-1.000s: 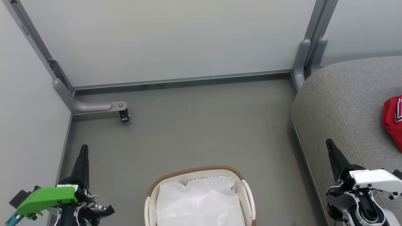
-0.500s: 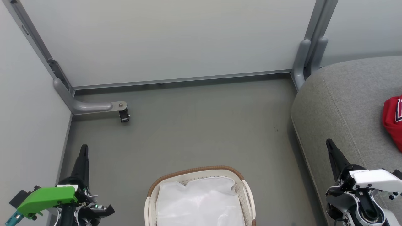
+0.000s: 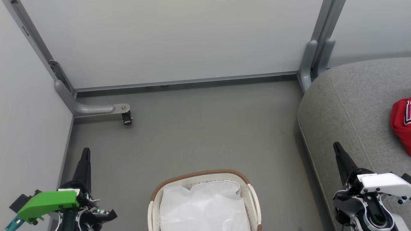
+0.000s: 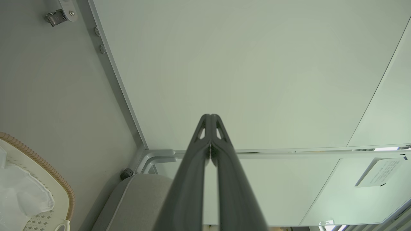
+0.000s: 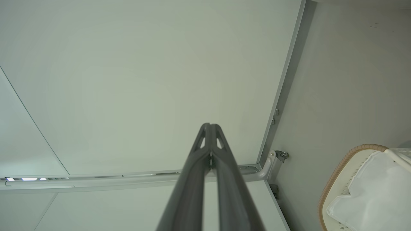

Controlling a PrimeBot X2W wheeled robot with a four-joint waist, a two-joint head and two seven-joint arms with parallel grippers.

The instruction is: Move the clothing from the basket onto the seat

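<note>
- Basket (image 3: 199, 174): on the floor, lower centre of the head view. It holds a white liner (image 3: 204, 205). No red fabric shows in the visible part, and its near end is cut off.
- Clothing (image 3: 401, 120): red bundle with white trim, lying on the seat (image 3: 353, 106) at the far right edge, well apart from the basket and partly out of frame.
- Left gripper (image 3: 85, 151): fingers pressed together, empty, low left over the floor.
- Right gripper (image 3: 336, 147): fingers pressed together, empty, by the seat's front edge.
- Step: transfer judged done, or all but done.
- Next move: check the basket's hidden end. If a garment lies there, a gripper must spread, reach down, pinch fabric rather than liner, and carry it right to the seat.
</note>
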